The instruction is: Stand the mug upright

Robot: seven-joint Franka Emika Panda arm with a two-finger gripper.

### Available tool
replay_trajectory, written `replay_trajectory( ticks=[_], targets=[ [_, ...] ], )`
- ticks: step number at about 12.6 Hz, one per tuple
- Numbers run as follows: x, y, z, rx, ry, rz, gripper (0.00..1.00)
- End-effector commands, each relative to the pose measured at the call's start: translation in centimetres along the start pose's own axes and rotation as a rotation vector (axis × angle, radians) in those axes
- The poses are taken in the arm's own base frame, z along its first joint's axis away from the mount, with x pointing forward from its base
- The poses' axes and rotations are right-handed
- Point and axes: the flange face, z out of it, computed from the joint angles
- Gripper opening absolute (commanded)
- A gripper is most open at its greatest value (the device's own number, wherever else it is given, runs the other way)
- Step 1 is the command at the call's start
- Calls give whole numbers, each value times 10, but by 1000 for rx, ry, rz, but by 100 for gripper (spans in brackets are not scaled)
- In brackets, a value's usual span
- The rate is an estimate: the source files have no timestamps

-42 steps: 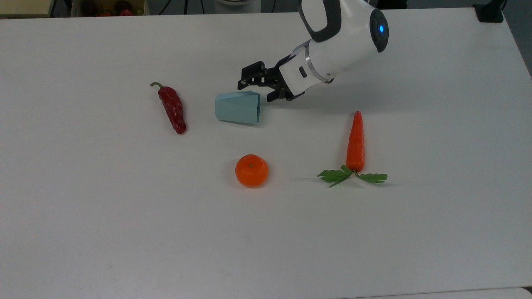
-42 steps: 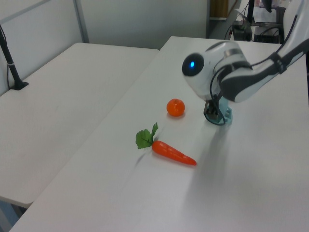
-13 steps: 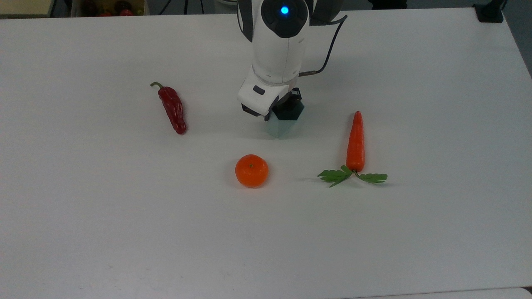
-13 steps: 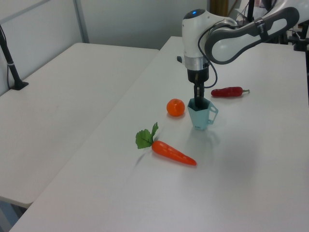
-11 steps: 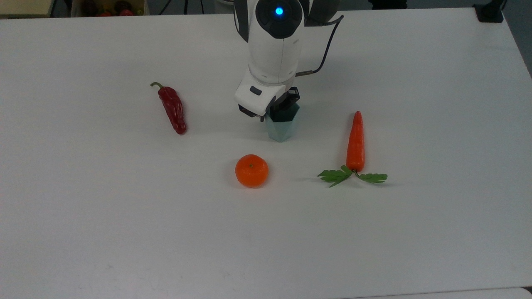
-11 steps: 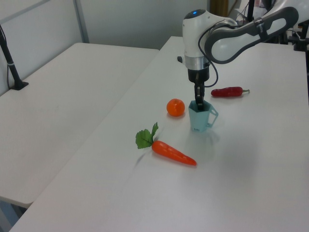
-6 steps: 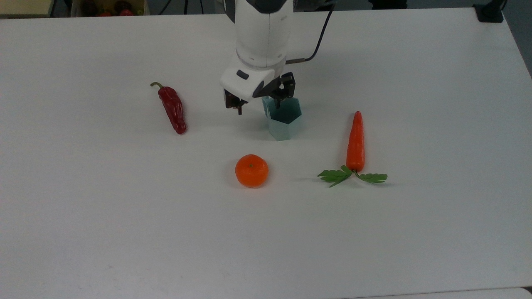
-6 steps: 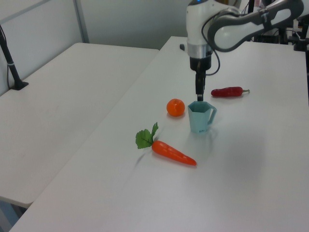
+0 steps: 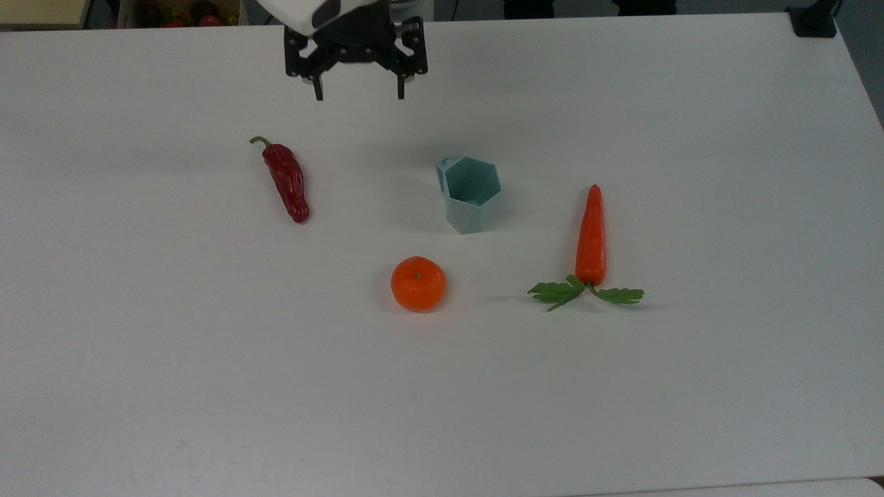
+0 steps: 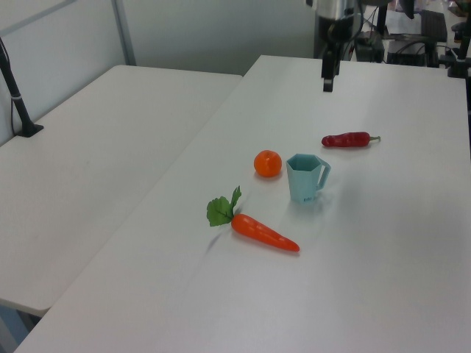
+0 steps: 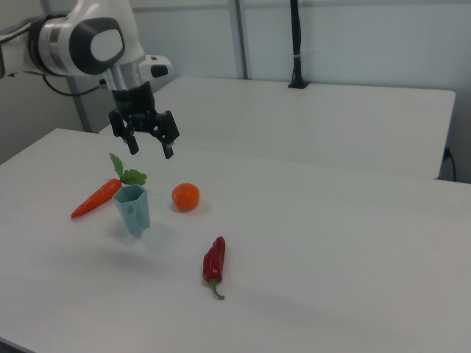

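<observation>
Mug duty appears complete: the small pale blue faceted mug [image 9: 471, 194] is seen standing upright on its base on the white table [image 9: 690, 386], hexagonal mouth facing up and small handle [image 10: 322, 172] clear of any contact. It is flanked by a round orange fruit [image 9: 418, 283] nearby, an orange carrot with green leaves [image 9: 590, 241] to the top view's right and a dark red chili pepper [image 9: 286, 181] to the top view's left, none of them touching it. The black two-finger claw [image 9: 357, 86] is pictured well apart from the mug and raised above the table, fingers spread wide and nothing held. Judged from this, nothing of the task is left but withdrawal of the arm.
</observation>
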Motion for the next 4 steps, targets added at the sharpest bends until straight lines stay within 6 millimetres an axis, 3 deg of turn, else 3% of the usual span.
replay_trajectory(
  ticks=[1,4],
  targets=[
    [-22,4,-19,6,-13,37,100],
    [-24,6,-25,0,-6,40,100]
  ],
)
